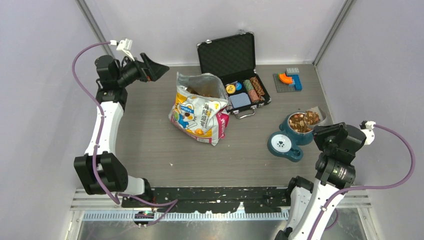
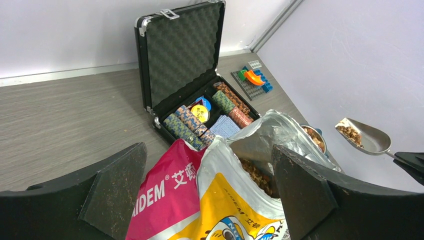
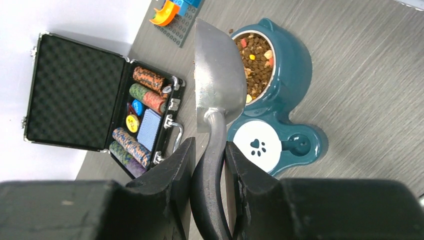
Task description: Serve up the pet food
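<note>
A grey wood-grain worktop [image 1: 150, 150] fills the middle of the overhead view. It is closed in by plain pale walls [image 1: 40, 100] at the left, back and right, with metal strips in the two far corners. A black mounting rail [image 1: 215, 192] runs along its lower edge.

At upper centre an open black foam-lined case [image 1: 226, 55] holds striped chips and a blue deck. Just below and left of it stands an open pink, yellow and white cartoon-printed bag [image 1: 200, 112]. A grey brick plate with orange and blue pieces [image 1: 289, 81] lies at upper right.

The brown, tan and reddish kibble [image 1: 302, 120] heaps in the steel insert of a teal paw-print pet bowl [image 1: 285, 145] at right of centre. More shows in the bag mouth.

The right gripper [image 3: 209, 150] has its jaws closed on the handle of a silver metal scoop [image 3: 220, 75]. The scoop is tilted at the bowl's rim with some kibble in it. The left gripper [image 1: 159, 71], raised at upper left, has its jaws spread wide and holds nothing.
</note>
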Action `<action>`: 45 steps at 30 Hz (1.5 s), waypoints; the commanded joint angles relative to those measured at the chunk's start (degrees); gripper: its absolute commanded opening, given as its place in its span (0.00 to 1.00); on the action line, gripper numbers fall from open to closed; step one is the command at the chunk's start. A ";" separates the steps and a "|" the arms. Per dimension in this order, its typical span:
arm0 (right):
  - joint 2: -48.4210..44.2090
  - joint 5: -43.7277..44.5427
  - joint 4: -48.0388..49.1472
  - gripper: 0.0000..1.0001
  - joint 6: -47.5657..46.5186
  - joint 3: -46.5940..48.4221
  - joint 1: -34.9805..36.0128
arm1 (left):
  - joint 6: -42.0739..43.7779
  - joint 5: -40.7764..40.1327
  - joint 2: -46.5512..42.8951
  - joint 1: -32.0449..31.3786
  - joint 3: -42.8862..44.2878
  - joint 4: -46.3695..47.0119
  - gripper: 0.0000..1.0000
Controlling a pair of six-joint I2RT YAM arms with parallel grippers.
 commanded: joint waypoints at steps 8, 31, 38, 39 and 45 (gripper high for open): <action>2.27 3.87 0.12 0.05 -1.30 -2.05 -0.26 | -0.58 0.83 1.32 0.31 2.20 2.65 0.99; 12.57 3.83 -3.68 0.05 -8.01 1.99 -0.30 | -0.39 -0.05 1.42 0.29 1.13 2.98 0.99; 17.12 2.19 -5.98 0.05 -10.79 5.15 -0.27 | -0.35 -0.09 1.45 0.31 1.04 2.94 0.99; 17.52 1.96 -6.06 0.05 -10.95 5.72 -0.26 | -0.31 -0.05 1.43 0.31 0.98 2.94 0.99; 20.86 2.00 -7.77 0.05 -12.64 9.20 -0.28 | 0.04 -0.09 1.29 0.27 0.87 2.52 0.99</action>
